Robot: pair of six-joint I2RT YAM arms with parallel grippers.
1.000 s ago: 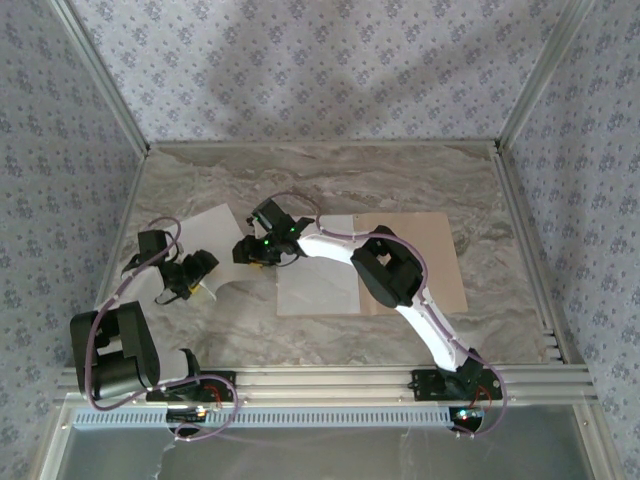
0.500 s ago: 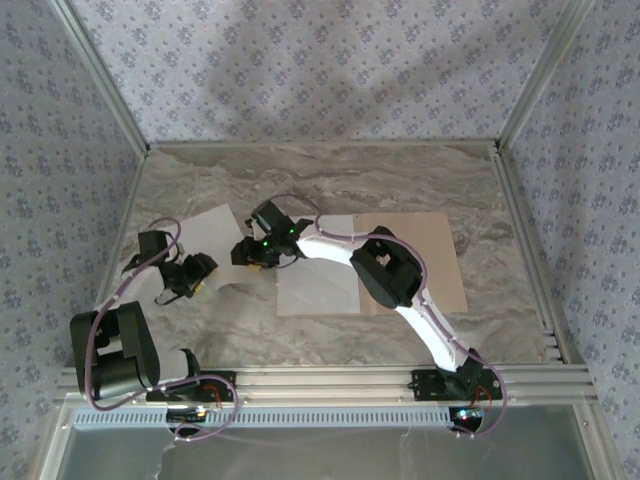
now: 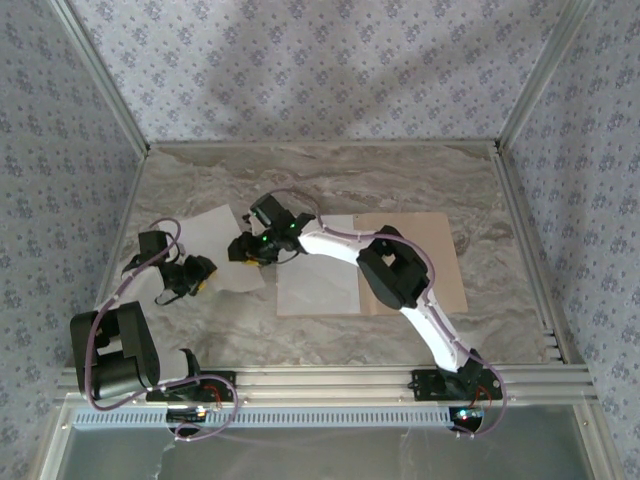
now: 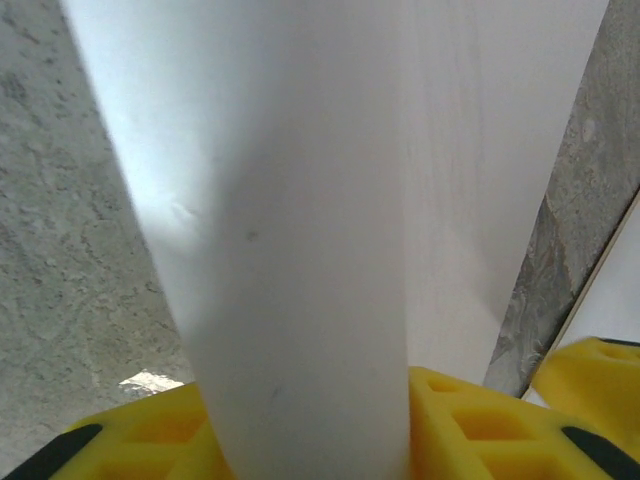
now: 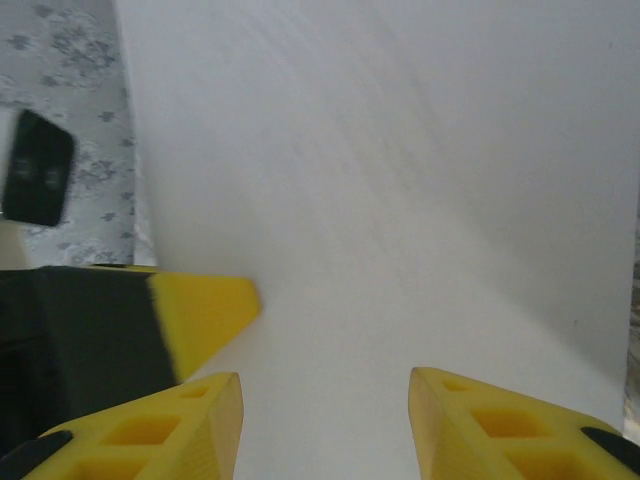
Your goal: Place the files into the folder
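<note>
Biggest thing first: the grey marbled table (image 3: pixel 330 180), and on it the flat tan-brown cardboard folder (image 3: pixel 420 260), lying open. One thin white rectangular sheet of paper, call it the filed sheet (image 3: pixel 315 290), already lies on the folder's left leaf, so I'd say half the job is done.

The other plain white paper rectangle, the loose sheet (image 3: pixel 215 225), is on the bare table just left of the folder, apart from it. Both arms are working on it, and I think that's because flat paper gives fingers nothing to grab.

The right gripper (image 3: pixel 245 255) is on the edge of the loose sheet nearer the folder. Its yellow fingers (image 5: pixel 170 430) stand apart with flat paper between them, so it looks like it's pinning the sheet, not holding it.

The left gripper (image 3: pixel 203 283) is at the corner farther from the folder. In its wrist view a hump of paper rises between its yellow fingers (image 4: pixel 130 435) and touches both, so it's pinching that buckle. Probably that's the handle for carrying the sheet over to the folder.

Versus a second ago, the left fingers were clearly wider and have drawn in on the paper. The right wrist has crept slightly farther from the folder. Folder and filed sheet haven't budged.
</note>
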